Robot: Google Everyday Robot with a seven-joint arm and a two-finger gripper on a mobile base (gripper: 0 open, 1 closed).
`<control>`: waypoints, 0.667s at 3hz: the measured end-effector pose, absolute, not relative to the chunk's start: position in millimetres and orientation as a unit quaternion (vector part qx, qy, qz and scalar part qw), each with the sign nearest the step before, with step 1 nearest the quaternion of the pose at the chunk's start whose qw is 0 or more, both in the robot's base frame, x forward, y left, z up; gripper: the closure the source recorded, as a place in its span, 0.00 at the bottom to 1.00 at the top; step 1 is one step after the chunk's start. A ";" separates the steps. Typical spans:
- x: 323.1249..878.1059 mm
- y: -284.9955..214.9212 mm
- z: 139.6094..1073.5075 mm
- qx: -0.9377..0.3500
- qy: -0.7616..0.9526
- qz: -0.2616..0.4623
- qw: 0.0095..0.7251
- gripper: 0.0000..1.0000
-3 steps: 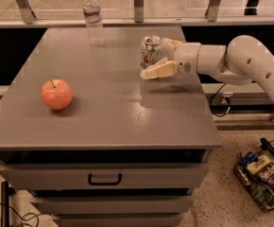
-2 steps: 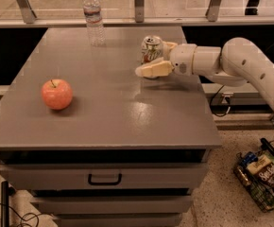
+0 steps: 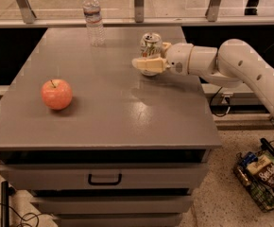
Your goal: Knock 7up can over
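Tool (image 3: 150, 55) further left now, jaws apart, near finger (image 3: 146, 64) across base of upright silver-topped green-and-white 7up can (image 3: 150, 41)

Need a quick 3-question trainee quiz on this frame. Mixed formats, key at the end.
1. True or false: the 7up can already lies on its side on the table.
2. Multiple choice: in the camera view, the arm brings the end effector to the 7up can from A) the left, B) the right, C) straight above.
3. Fill in: the thing standing at the table's far edge, left of the 7up can in the view, is the ___.

Key
1. False: it stands upright, with the end effector right at it.
2. B
3. water bottle
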State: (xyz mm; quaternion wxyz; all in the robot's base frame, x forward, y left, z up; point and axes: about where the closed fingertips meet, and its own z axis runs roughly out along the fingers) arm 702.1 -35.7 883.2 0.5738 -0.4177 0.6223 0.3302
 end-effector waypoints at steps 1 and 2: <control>703.2 -29.6 920.3 -0.467 0.606 0.291 0.574 0.84; 702.1 -32.7 952.3 -0.577 0.583 0.202 0.535 1.00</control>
